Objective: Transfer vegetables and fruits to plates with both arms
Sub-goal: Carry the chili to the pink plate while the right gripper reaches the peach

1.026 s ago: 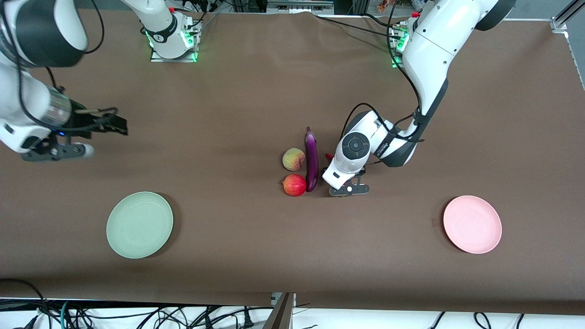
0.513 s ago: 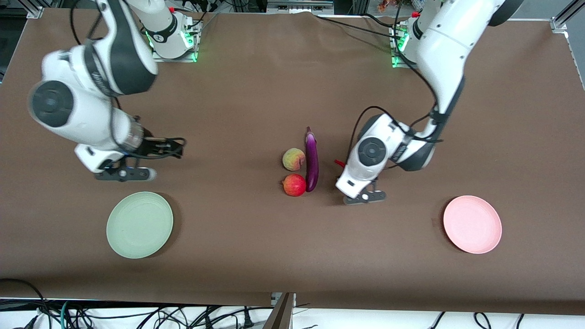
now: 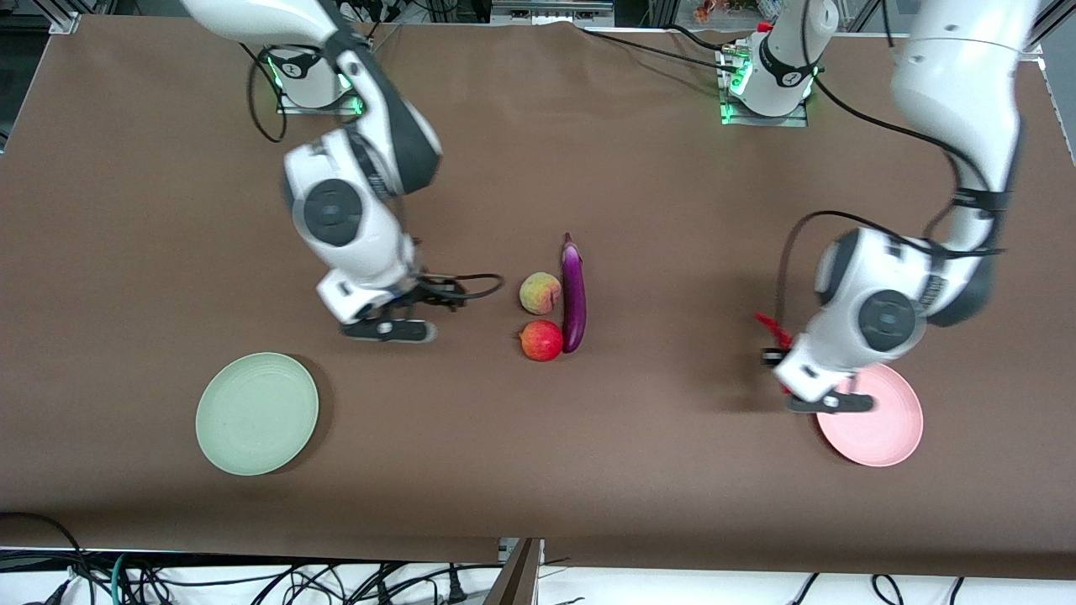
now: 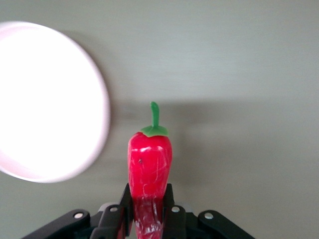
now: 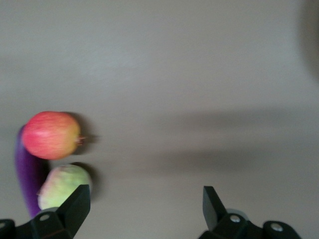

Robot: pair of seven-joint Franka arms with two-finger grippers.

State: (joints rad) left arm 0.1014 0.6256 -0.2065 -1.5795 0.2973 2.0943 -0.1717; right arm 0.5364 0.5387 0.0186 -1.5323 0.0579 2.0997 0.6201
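Chili pepper, short, thin and glossy red with a green stem [image 4: 149,162], is seen clamped between the two black fingers [image 4: 121,211] of the left gripper [image 4: 147,209]; its lower part is pinched between the pads, while its stem end projects outward past the fingertips. In the front view the same pepper [image 3: 772,328] is shown as a red sliver beside the left wrist, and the left gripper [image 3: 828,403] is held in the air over the rim of the round, shallow, pale pink plate [image 3: 883,428] at the left arm's end of the brown table [image 3: 672,168]. The right gripper [image 5: 144,204] is shown with its fingers spread wide and nothing between them; in the front view it [image 3: 388,330] is placed over bare table, beside the produce cluster and toward the right arm's end.

One long, slender, glossy purple eggplant [image 3: 573,294] is laid at mid-table. Two small round fruits are counted: one yellow-green peach with a pink blush [image 3: 540,293] and one red apple-like fruit [image 3: 541,340], the latter nearer the front camera; both lie just beside the eggplant. Two plates are counted: the pink one and a round, shallow, pale green plate [image 3: 256,413], which carries nothing, toward the right arm's end.
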